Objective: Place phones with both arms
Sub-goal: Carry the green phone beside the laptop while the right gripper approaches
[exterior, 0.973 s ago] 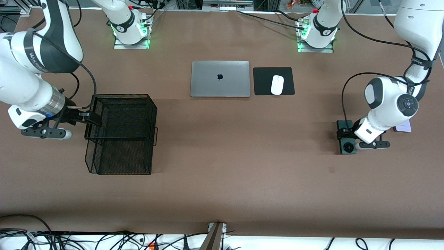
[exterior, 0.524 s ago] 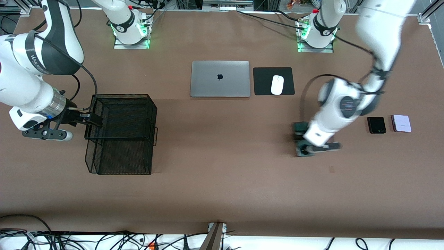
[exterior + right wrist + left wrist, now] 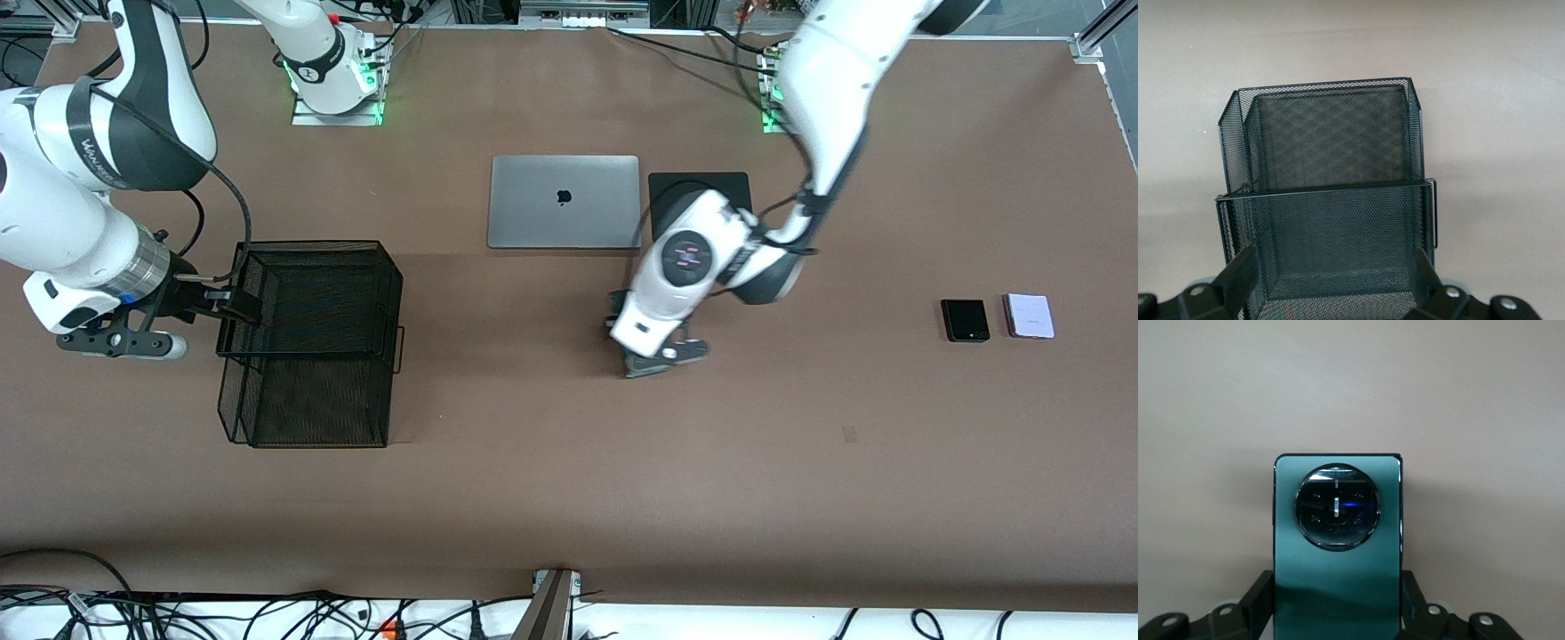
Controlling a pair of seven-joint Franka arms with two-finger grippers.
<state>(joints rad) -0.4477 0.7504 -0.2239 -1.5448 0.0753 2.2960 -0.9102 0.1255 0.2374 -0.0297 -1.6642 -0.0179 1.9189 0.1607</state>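
Gripping the green phone (image 3: 1337, 547) across its width, long axis pointing out past the fingers (image 3: 1255, 600), the left gripper (image 3: 653, 347) hangs mid-surface; the basket (image 3: 307, 342), with the right gripper (image 3: 233, 302) open near it, lies toward the right arm's end.

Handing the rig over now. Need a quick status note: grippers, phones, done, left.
Left gripper: shut on the green phone, up over bare table near the laptop.
Right gripper: open near the wire basket wall.
Black phone and pale phone lie side by side at the left arm's end.
Done: green phone picked up. Left: no phone placed yet; two untouched.
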